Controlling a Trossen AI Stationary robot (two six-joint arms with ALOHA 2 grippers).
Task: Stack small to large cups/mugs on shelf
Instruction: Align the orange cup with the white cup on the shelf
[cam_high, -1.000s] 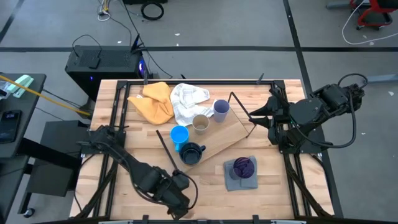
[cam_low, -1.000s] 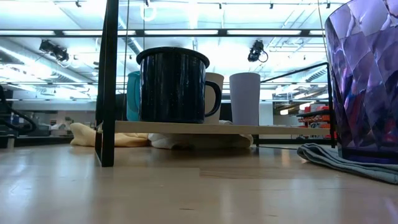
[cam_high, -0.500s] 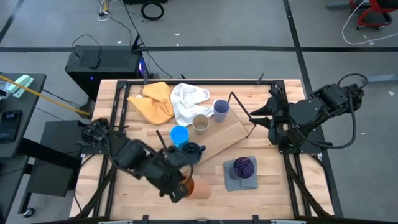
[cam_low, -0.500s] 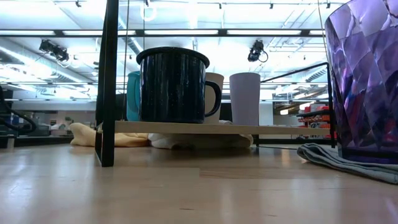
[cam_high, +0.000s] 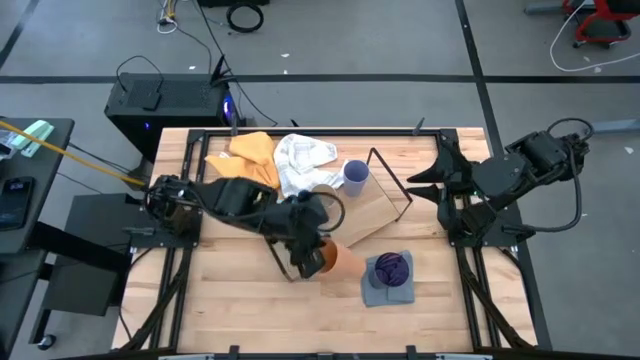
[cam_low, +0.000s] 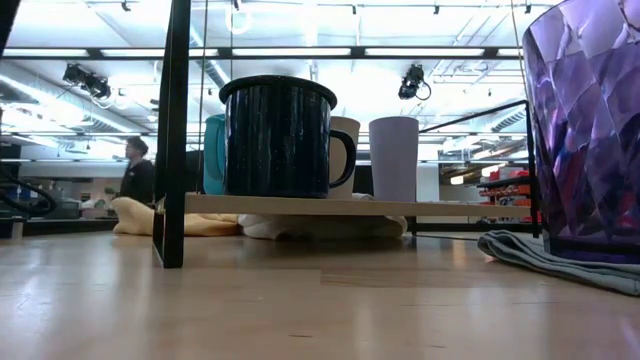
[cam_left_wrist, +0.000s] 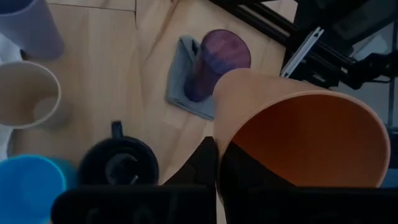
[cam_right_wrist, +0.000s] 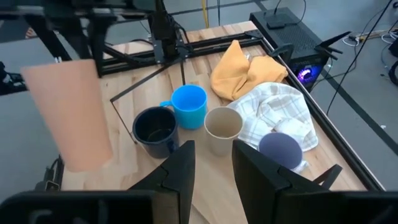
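Note:
My left gripper (cam_high: 312, 255) hangs over the table's middle by the near edge of the shelf (cam_high: 372, 215), shut on the orange cup (cam_high: 338, 258). The lavender cup (cam_right_wrist: 280, 149), beige cup (cam_right_wrist: 222, 127), bright blue mug (cam_right_wrist: 188, 102) and dark navy mug (cam_right_wrist: 154, 127) stand upright on the shelf board; my left arm hides the last three in the high view. On its base, the purple cup (cam_high: 392, 266) sits on a grey cloth (cam_high: 383, 292). My right gripper (cam_high: 432, 178) waits open at the table's right side, touching nothing. My left gripper holds the orange cup by its rim (cam_left_wrist: 231, 140). One finger (cam_left_wrist: 202, 165) lies outside the wall and the other seems to reach inside the mouth. The fingers come from above. The cup (cam_right_wrist: 71, 115) is lifted clear and hangs below them, base downward.
A yellow cloth (cam_high: 248, 160) and a white cloth (cam_high: 300, 158) lie at the far side, next to the shelf. The shelf's black wire frame (cam_high: 390, 185) stands up at its right end. A person (cam_low: 135, 175) is far off in the room behind.
My left gripper has swung from the table's near edge toward the far edge and a little to the right, carrying the orange cup. It now hangs beside the shelf's near edge. The cups on the shelf have stayed put.

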